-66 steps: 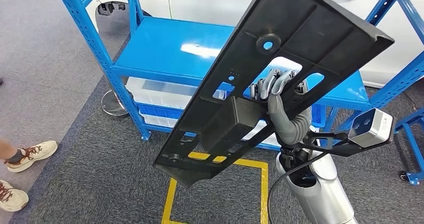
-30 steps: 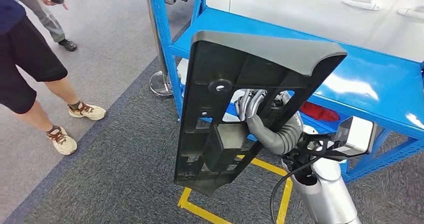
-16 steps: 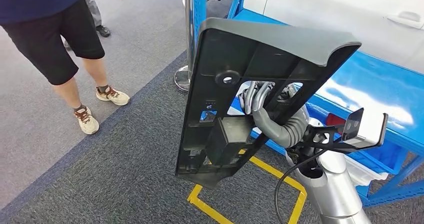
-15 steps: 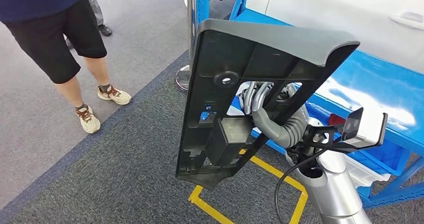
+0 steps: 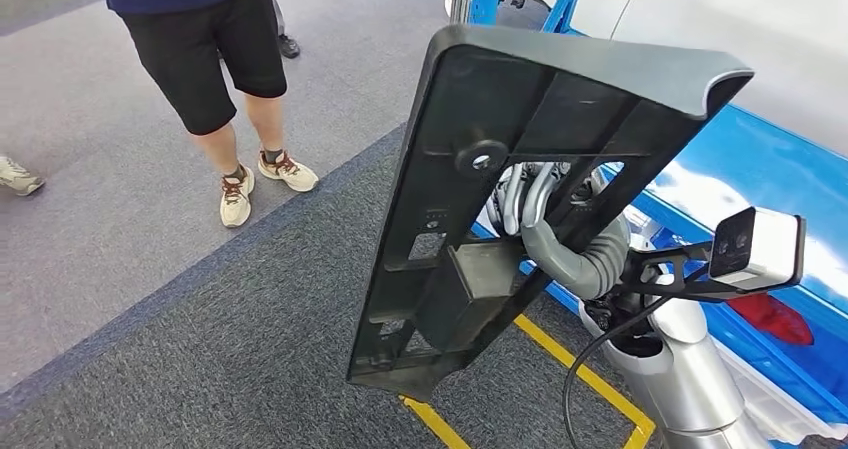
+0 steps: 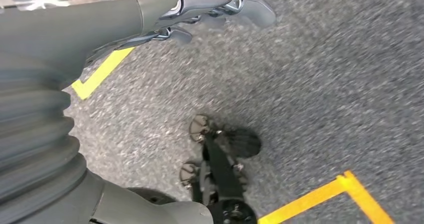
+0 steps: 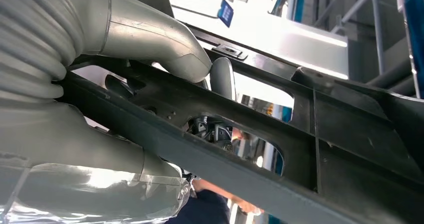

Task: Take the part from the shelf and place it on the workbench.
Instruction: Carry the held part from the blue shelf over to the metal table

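Black plastic panel part held up in the air in front of the robot, long axis near upright and tilted, curved top end toward the blue shelf, lower end over the grey carpet and yellow floor tape. Ribbed back side with cutouts and a box-shaped boss faces the head camera. Right hand grips it, fingers hooked through a mid cutout, thumb wrapped on a rib. Right wrist view adds the close-up: thumb pressed on the part's bar, fingers hidden behind it. Left wrist view has the left hand hanging over carpet, fingers loosely curled, holding nothing. Person in black shorts stands on the left.
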